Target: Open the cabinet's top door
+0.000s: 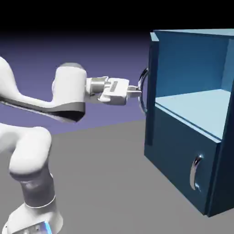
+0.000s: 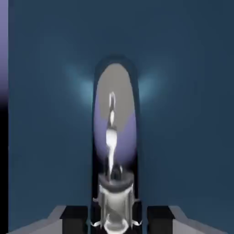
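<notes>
Gripper (image 1: pixel 138 91) clamps curved silver handle (image 1: pixel 143 91) — glossy.

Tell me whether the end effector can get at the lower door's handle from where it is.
Probably yes, but not at once: the end effector is shut on the top door's handle. The lower handle sits exposed on the cabinet front, nothing before it.

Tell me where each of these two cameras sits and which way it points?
Exterior view: stands beside the robot, looking across at the cabinet; shows the white arm and its claw on the top door, swung open.
Hand view: rides on the hand, facing the door panel; claw shut on the handle.
Shared: claw, handle, door.
</notes>
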`<state>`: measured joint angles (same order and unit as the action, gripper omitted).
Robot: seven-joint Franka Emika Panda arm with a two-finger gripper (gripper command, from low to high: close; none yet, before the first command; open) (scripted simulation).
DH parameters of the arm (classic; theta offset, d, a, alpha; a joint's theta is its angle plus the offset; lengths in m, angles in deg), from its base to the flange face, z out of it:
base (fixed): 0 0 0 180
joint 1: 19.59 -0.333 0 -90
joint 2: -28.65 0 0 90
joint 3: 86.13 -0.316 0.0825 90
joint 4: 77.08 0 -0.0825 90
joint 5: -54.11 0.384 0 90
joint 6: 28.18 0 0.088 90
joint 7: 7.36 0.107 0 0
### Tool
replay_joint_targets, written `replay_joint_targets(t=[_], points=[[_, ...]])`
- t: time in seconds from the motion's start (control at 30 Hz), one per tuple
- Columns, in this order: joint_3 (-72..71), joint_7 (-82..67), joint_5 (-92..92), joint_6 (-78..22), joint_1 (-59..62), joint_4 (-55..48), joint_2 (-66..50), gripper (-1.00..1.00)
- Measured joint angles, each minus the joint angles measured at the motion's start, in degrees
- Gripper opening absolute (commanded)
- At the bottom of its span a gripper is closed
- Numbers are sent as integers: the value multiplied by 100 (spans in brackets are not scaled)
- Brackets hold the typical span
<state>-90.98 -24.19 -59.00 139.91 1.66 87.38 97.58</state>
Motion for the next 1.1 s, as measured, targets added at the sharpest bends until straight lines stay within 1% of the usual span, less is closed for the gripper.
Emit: replay_joint_targets(t=[0.17,0.37,0.57,0.77,0.93,1.1], points=[[-291,-970,1248,44,204,346,551,-100],[-508,-2242,2742,-518,-191,764,1161,-100],[-1089,-3223,4231,-1835,-1132,1065,1840,-100],[-2147,-3642,5540,-3330,-2007,1020,2214,-100],[-3180,-3727,6506,-4555,-2446,672,2167,-100],[-4217,-3713,7388,-5773,-2450,-9,1884,-100]])
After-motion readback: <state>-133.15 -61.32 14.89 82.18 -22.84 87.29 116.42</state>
